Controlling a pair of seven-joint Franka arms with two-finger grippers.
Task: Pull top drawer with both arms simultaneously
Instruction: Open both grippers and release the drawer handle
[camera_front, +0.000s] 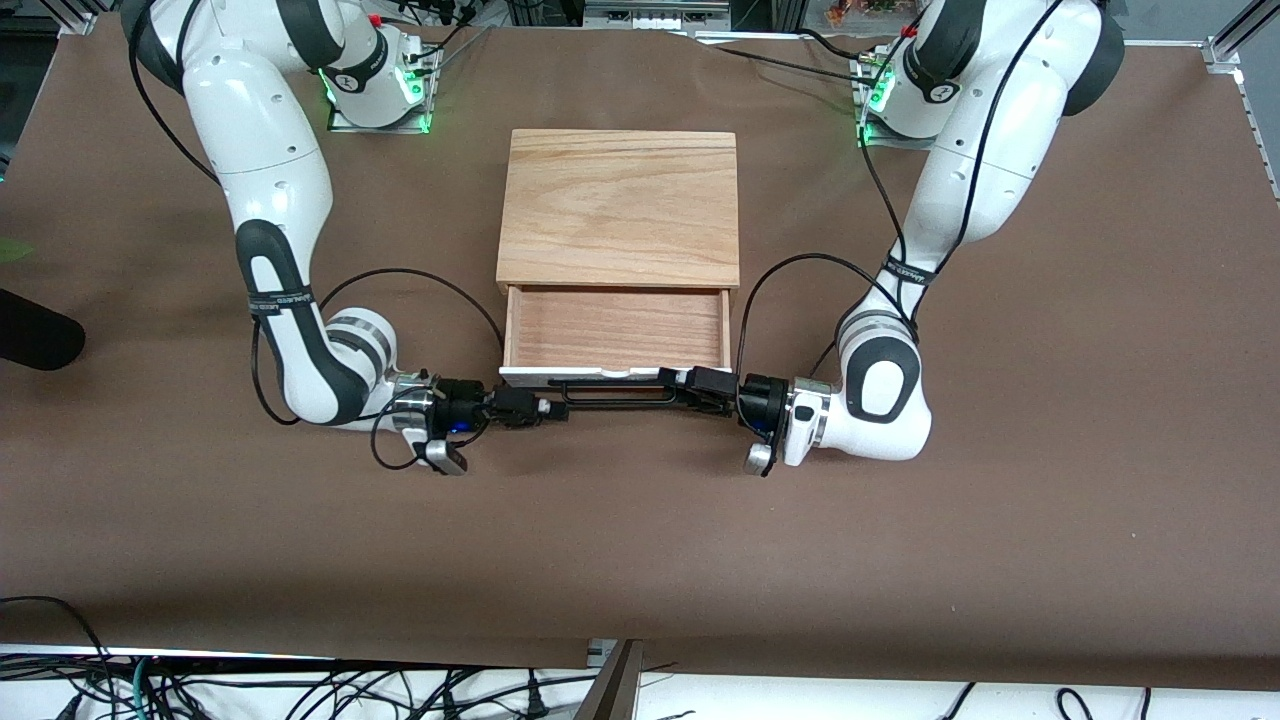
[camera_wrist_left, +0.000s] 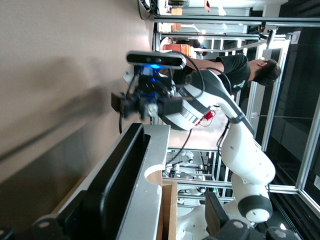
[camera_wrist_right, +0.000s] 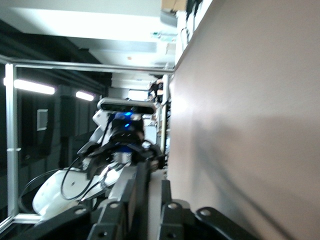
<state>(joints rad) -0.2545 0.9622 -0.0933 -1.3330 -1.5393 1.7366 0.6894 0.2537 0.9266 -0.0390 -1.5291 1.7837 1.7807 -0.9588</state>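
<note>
With the top drawer (camera_front: 616, 328) standing pulled out, the left hand (camera_front: 690, 390) is gaping released at the handle (camera_front: 610, 396) while the right hand's (camera_front: 530, 408) clench there is unreadable.

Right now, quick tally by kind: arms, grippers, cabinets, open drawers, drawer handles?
Arms: 2
Grippers: 2, the right gripper and the left gripper, one at each end of the handle
Cabinets: 1, the wooden cabinet
Open drawers: 1, the top drawer
Handles: 1, the black bar handle
Total: 7
</note>
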